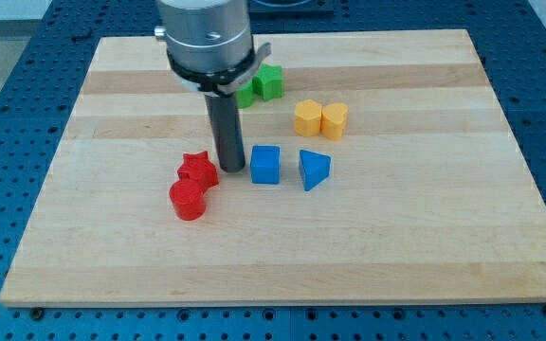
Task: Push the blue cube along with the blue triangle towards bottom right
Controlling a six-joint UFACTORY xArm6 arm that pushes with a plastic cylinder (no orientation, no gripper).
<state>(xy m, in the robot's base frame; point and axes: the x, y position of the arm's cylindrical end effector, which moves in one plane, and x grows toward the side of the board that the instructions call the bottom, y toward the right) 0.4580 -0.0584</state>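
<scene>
The blue cube (265, 164) sits near the middle of the wooden board (396, 237). The blue triangle (314, 170) lies just to its right, with a small gap between them. My tip (232, 169) rests on the board just left of the blue cube, between it and the red star (198, 170). The rod rises straight up to the arm's grey end at the view's top.
A red cylinder (188, 200) lies below the red star. Two yellow blocks (309, 118) (335, 120) stand above and to the right of the blue blocks. Green blocks (268, 82) sit at the view's top, partly hidden by the arm.
</scene>
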